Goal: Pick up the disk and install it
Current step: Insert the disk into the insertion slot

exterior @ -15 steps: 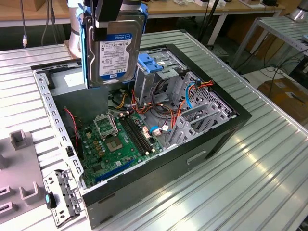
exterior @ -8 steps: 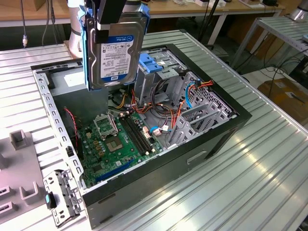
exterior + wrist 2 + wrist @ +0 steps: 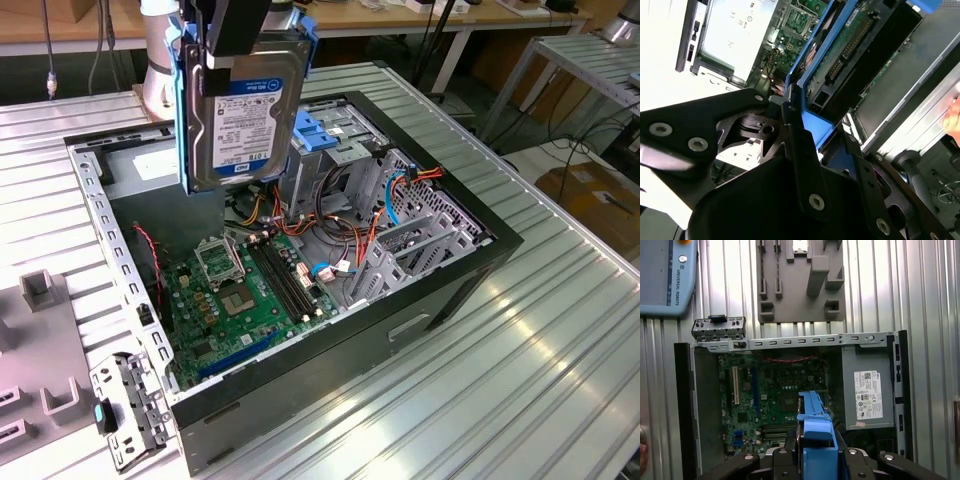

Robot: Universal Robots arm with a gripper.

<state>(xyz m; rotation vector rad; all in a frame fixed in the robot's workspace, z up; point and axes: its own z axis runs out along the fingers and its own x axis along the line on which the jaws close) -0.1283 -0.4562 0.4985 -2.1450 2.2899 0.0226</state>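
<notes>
Pincer is clamped on the disk, which hangs upright above the open computer case, just beside the grey drive cage in the exterior view. Doing this well likely means holding the blue rails square to the bay and clear of the loose cables.

A ribbed metal table spans the foreground; behind it stand wooden workbenches, and a cardboard box sits on the floor.
</notes>
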